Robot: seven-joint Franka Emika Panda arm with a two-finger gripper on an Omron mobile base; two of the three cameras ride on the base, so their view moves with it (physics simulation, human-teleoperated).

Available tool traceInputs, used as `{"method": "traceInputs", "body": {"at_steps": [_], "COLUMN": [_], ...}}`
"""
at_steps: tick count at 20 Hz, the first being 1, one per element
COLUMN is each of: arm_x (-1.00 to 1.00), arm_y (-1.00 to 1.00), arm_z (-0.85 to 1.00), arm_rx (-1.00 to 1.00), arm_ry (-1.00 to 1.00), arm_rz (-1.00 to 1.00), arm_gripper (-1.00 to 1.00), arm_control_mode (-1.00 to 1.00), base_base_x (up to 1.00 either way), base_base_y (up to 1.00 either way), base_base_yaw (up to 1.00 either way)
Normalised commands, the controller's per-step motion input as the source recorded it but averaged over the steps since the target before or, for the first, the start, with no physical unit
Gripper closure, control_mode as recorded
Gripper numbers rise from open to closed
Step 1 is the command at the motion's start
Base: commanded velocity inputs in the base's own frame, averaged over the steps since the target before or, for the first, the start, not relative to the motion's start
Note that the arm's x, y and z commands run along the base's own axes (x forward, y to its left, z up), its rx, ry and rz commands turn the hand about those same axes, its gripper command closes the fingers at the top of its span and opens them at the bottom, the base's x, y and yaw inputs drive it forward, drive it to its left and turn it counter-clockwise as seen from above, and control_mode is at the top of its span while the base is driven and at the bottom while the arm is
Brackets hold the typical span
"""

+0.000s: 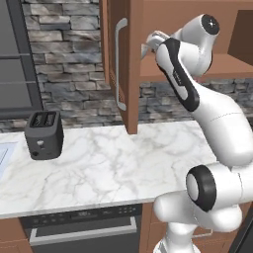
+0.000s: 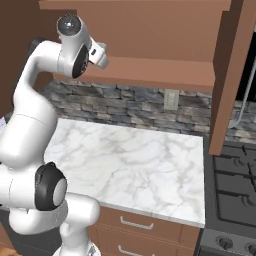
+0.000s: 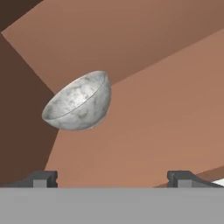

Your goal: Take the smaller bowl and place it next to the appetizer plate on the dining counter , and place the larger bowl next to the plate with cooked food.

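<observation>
The smaller bowl point(image 3: 78, 102) sat on the cabinet shelf point(image 3: 166, 113), toward its left back corner. The gripper point(image 3: 112, 178) stood wide open, holding nothing, short of it. Best approach: shift left, then straddle the rim with 1 finger inside.

A dark toaster point(image 1: 44, 134) stood at the left of the left base view on the white marble worktop point(image 1: 113, 168). Behind it ran a grey stone backsplash point(image 1: 69, 59). A brown wall cabinet door point(image 1: 118, 59) with a pale handle hung open at upper centre. In the right base view, a black stove point(image 2: 232, 195) sat at lower right, and a wall outlet point(image 2: 171, 99) was at centre.
</observation>
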Motion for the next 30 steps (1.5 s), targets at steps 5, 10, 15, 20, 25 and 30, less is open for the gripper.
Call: {"method": "traceInputs", "body": {"at_steps": [5, 10, 15, 20, 25, 30], "arm_x": [0.78, 0.76, 0.77, 0.72, 0.5, 0.26], "arm_y": [0.17, 0.12, 0.08, 0.06, 0.04, 0.0], "arm_z": [0.0, 0.0, -0.01, -0.15, -0.23, -0.53], "arm_rx": [0.0, 0.0, 0.0, -0.01, -0.05, -0.12], "arm_ry": [0.07, 0.07, 0.05, 0.01, 0.09, 0.17], "arm_rz": [0.0, 0.0, 0.0, 0.0, -0.05, -0.1], "arm_gripper": [-1.0, -1.0, -1.0, -1.0, -1.0, 1.0], "arm_control_mode": [-1.0, -1.0, -1.0, -1.0, -1.0, -1.0], "base_base_x": [0.0, 0.0, 0.0, 0.0, 0.0, 0.0], "base_base_y": [0.0, 0.0, 0.0, 0.0, 0.0, 0.0], "base_base_yaw": [0.0, 0.0, 0.0, 0.0, 0.0, 0.0]}}
